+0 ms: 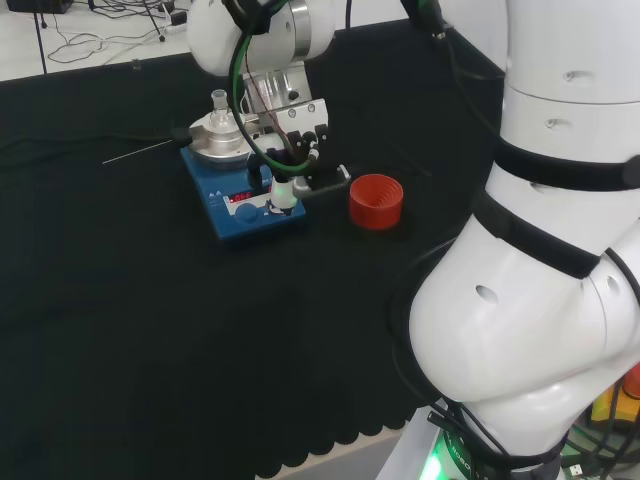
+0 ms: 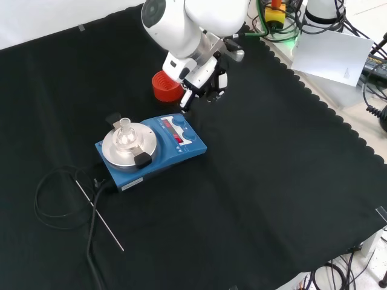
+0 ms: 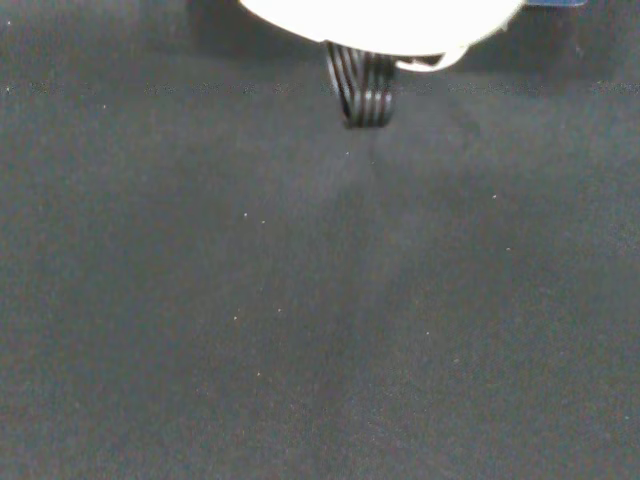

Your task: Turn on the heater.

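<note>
Blue heater (image 2: 154, 154) sits left of centre on the counter (image 2: 272, 181) in the front view, a small glass flask (image 2: 124, 134) on its plate. The hand (image 1: 290, 170) hovers at its control panel, tilted, its two fingers nearly closed, grasping nothing. Red ribbed ring (image 1: 376, 201) just right in the head view. Thin rod (image 2: 100, 216) and cable (image 2: 54, 199) lie near-left; wide open cloth to the right.

On the black cloth (image 2: 272, 181) stand one blue heater (image 2: 151, 154) (one small glass flask (image 2: 125, 132) on its plate), one red ribbed ring (image 2: 164, 86), and one thin rod (image 2: 100, 215).
</note>
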You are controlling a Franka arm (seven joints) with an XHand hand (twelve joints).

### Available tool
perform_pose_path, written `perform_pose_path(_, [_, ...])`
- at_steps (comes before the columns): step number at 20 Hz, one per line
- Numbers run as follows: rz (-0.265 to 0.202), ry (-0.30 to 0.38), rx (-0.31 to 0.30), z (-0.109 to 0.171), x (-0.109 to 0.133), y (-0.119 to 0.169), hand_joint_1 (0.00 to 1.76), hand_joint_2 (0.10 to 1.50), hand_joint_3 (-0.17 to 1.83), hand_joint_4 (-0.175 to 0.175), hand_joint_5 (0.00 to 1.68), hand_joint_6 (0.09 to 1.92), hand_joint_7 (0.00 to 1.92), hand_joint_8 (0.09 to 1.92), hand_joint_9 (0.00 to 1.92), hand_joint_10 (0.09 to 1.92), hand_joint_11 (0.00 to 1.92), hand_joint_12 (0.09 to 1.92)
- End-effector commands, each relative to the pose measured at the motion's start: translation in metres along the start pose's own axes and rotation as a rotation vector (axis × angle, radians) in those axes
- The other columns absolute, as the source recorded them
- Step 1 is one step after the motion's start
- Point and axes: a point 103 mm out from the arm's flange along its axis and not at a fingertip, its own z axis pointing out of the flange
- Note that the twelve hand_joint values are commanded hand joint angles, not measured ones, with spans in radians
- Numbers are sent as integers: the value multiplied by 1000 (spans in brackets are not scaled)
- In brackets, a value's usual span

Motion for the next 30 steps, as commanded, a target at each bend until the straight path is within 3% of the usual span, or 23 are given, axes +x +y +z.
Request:
perform_pose_path(1, [-15, -9, 42, 7, 1, 7, 1449, 651, 1069, -63, 261, 771, 1643, 1571, 1712, 1478, 1256, 1366])
perform_pose_path(30, [-25, -12, 82, 15, 2, 24, 1447, 651, 1088, -57, 259, 700, 1644, 1572, 1714, 1482, 1260, 1370])
